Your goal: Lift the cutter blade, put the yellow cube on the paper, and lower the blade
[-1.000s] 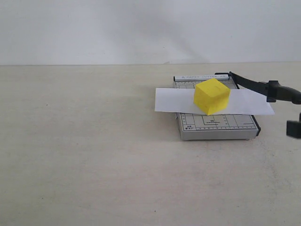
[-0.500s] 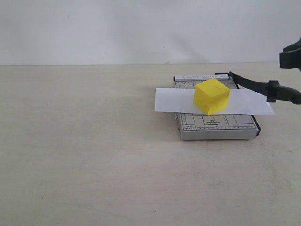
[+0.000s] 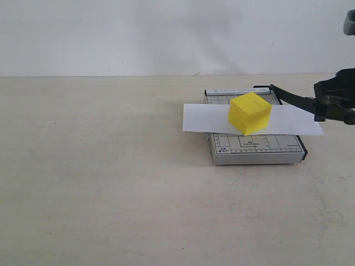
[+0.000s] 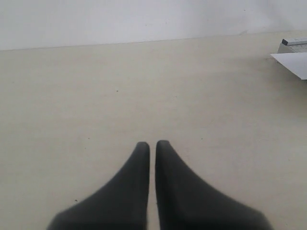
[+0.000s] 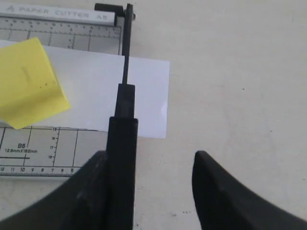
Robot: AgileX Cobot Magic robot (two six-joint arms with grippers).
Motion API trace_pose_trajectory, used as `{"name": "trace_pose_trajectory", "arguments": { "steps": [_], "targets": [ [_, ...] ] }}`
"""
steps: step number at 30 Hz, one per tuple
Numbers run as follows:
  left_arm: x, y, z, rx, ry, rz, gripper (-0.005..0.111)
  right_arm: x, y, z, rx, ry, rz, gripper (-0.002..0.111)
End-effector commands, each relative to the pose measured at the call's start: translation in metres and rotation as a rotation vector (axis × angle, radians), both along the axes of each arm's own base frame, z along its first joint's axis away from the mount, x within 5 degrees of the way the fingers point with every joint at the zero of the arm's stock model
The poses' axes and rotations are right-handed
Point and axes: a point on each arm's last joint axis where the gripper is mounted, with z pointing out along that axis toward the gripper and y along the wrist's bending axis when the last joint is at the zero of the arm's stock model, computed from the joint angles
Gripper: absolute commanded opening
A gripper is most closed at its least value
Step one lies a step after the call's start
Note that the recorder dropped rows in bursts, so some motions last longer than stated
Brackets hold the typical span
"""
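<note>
The yellow cube (image 3: 249, 113) (image 5: 26, 81) rests on the white paper (image 3: 202, 117) (image 5: 144, 91), which lies across the grey gridded cutter board (image 3: 255, 148) (image 5: 48, 148). The cutter blade (image 3: 291, 98) (image 5: 125, 48) slants up from its hinge toward the right, with its thick handle raised off the board. My right gripper (image 3: 335, 91) (image 5: 150, 155) is open around that handle, which lies against one finger while the other stands well apart. My left gripper (image 4: 152, 143) is shut over bare table with nothing in it, and it is out of the exterior view.
The beige table (image 3: 111, 183) runs back to a white wall (image 3: 166, 33). In the left wrist view, a corner of the paper (image 4: 292, 62) and of the cutter board (image 4: 295, 42) show at the far edge.
The right gripper was low at the picture's right edge, rose above the handle, and has now come down and inward around the blade handle. Cube, paper and blade have not moved.
</note>
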Motion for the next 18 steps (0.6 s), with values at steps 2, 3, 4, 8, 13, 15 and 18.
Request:
{"name": "trace_pose_trajectory", "arguments": {
  "steps": [2,3,4,8,13,15,18],
  "targets": [
    [-0.0002,0.0002,-0.0015,-0.017,0.008,0.008,0.004,0.0066,-0.0004,-0.0111,0.010,0.040,-0.017,0.051],
    [-0.0002,0.0002,-0.0015,-0.017,0.008,0.008,0.004,0.0067,-0.0004,-0.0109,0.010,0.038,-0.017,0.051],
    [-0.0002,0.0002,-0.0015,-0.017,0.008,0.008,0.004,0.0068,-0.0004,-0.0115,0.008,0.042,-0.016,0.051],
    [-0.0002,0.0002,-0.0015,-0.017,0.008,0.008,0.004,0.0066,-0.0001,-0.0112,0.015,0.041,-0.019,0.051],
    [-0.0002,0.0002,-0.0015,-0.017,0.008,0.008,0.004,0.0058,-0.0004,-0.0119,0.013,0.053,-0.022,0.041],
    [-0.0002,0.0002,-0.0015,-0.017,0.008,0.008,0.004,0.0042,-0.0010,-0.0132,0.010,0.076,-0.028,0.012],
    [-0.0002,0.0002,-0.0015,-0.017,0.008,0.008,0.004,0.0038,-0.0010,-0.0135,0.014,0.080,-0.032,0.000]
  ]
}}
